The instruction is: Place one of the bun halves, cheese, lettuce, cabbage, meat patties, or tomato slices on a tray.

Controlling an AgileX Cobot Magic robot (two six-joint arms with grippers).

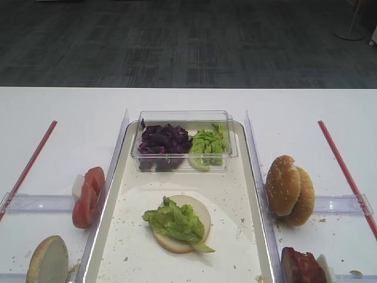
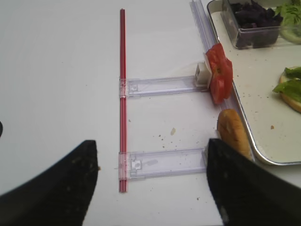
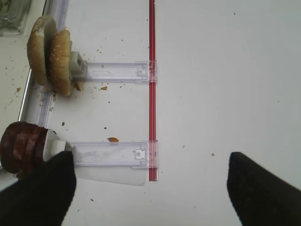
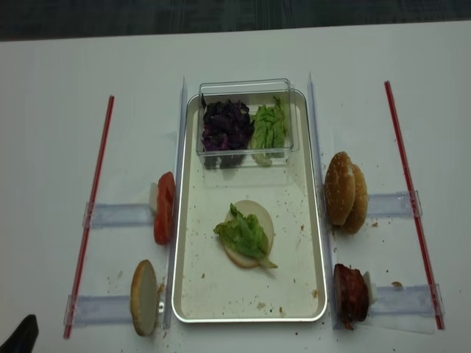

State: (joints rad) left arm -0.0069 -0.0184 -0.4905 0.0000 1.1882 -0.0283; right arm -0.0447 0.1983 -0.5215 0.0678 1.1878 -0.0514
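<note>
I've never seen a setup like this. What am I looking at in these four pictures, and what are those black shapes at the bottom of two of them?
It is a two-armed robot building a burger. Two pictures look down on the white table from above; the other two come from cameras on the robot's wrists. The black shapes are gripper fingers: the right gripper and the left gripper, both open and holding nothing.

In the middle sits the tray, with a bun half topped with lettuce, and a clear tub of purple cabbage and more lettuce. Left of the tray stand tomato slices and another bun half; to the right, sesame bun halves and meat patties.
</note>
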